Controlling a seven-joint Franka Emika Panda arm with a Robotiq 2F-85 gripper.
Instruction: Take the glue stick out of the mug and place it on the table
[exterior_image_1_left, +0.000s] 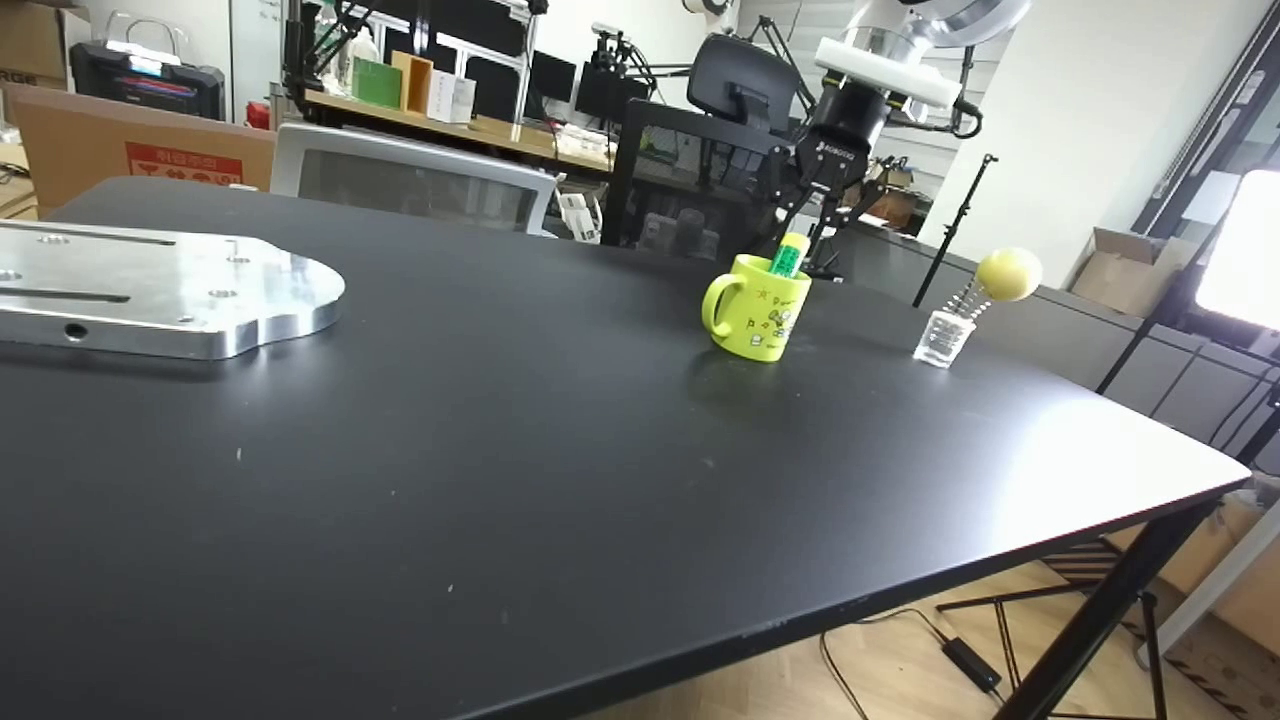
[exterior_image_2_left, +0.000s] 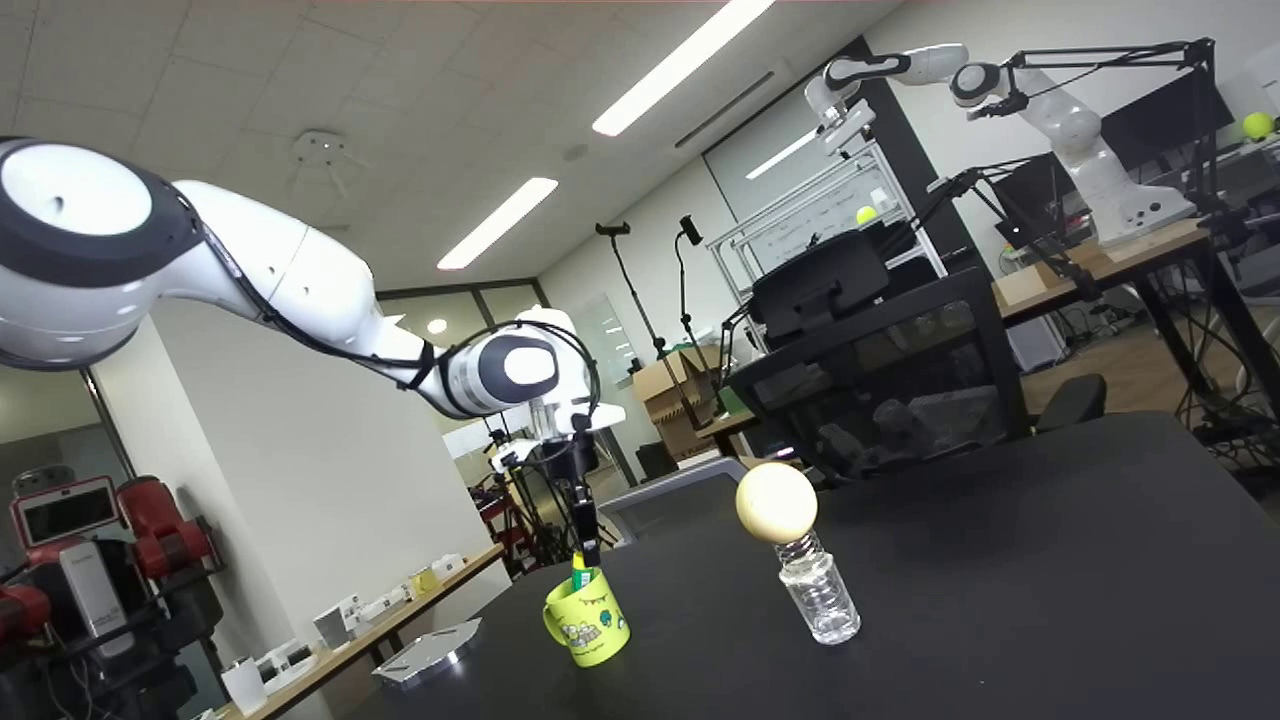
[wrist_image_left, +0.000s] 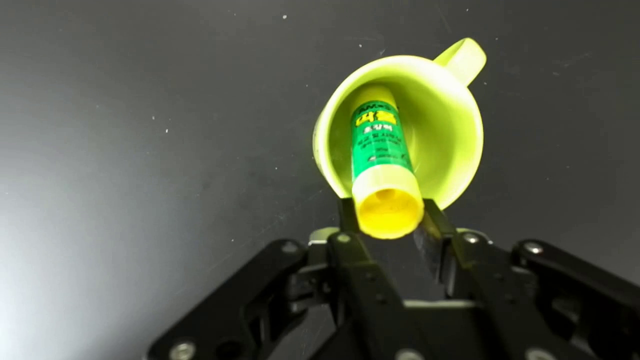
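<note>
The lime-green mug (exterior_image_1_left: 757, 320) stands upright on the black table; it also shows in an exterior view (exterior_image_2_left: 597, 625) and in the wrist view (wrist_image_left: 440, 135). The glue stick, green with yellow ends (wrist_image_left: 381, 137), leans inside the mug, its upper end above the rim; it shows in both exterior views (exterior_image_1_left: 787, 262) (exterior_image_2_left: 581, 577). My gripper (wrist_image_left: 390, 207) points down at the rim. Its black fingers lie on either side of the stick's upper yellow end and look shut on it. The stick's lower end is inside the mug, hidden in both exterior views.
A clear glass bottle with a spring and a pale yellow ball (exterior_image_1_left: 1008, 275) stands near the mug, also in an exterior view (exterior_image_2_left: 815, 590). A silver metal plate (exterior_image_1_left: 160, 290) lies on the table. Chairs (exterior_image_1_left: 410, 180) stand along the far table edge.
</note>
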